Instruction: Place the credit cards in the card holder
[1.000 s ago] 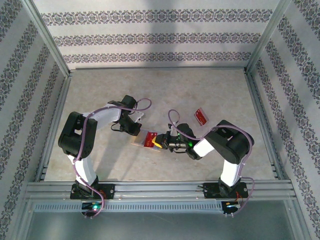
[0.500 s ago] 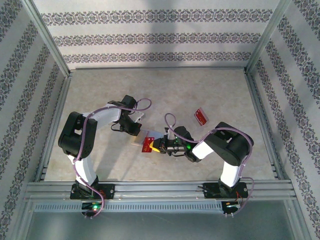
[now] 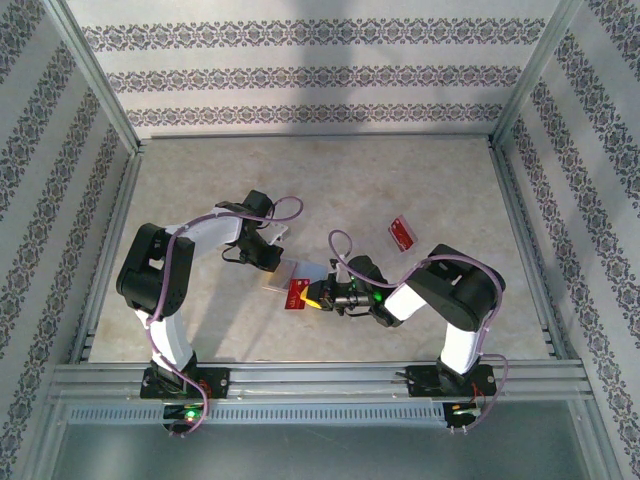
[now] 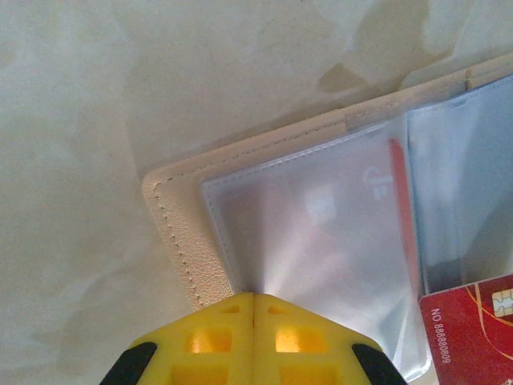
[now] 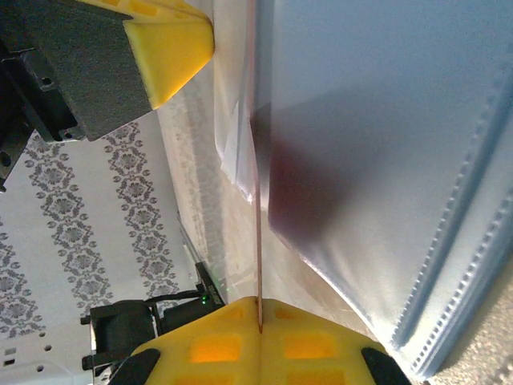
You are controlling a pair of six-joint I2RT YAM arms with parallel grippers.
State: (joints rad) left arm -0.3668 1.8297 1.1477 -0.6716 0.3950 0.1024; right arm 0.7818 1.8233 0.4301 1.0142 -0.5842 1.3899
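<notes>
The tan card holder (image 3: 287, 271) lies open at the table's middle, and its clear pockets (image 4: 321, 233) face up. My left gripper (image 3: 274, 262) is shut, its yellow tips (image 4: 254, 295) pinching the edge of a clear pocket. A red credit card (image 3: 298, 292) is clamped in my shut right gripper (image 3: 316, 296). That card stands edge-on (image 5: 258, 241) between the tips (image 5: 259, 303), right beside a clear pocket (image 5: 385, 160). Its chip corner (image 4: 473, 329) reaches the holder's near edge. A second credit card (image 3: 401, 232) lies flat to the right, apart from both grippers.
Metal rails (image 3: 320, 378) run along the near edge, and patterned walls close in the other sides. The left gripper's finger (image 5: 172, 44) shows close by in the right wrist view. The bare table surface (image 3: 330, 180) stretches behind the holder.
My right gripper has carried the red card a little nearer, down to the holder's near edge. The left gripper and the second card have stayed put.
</notes>
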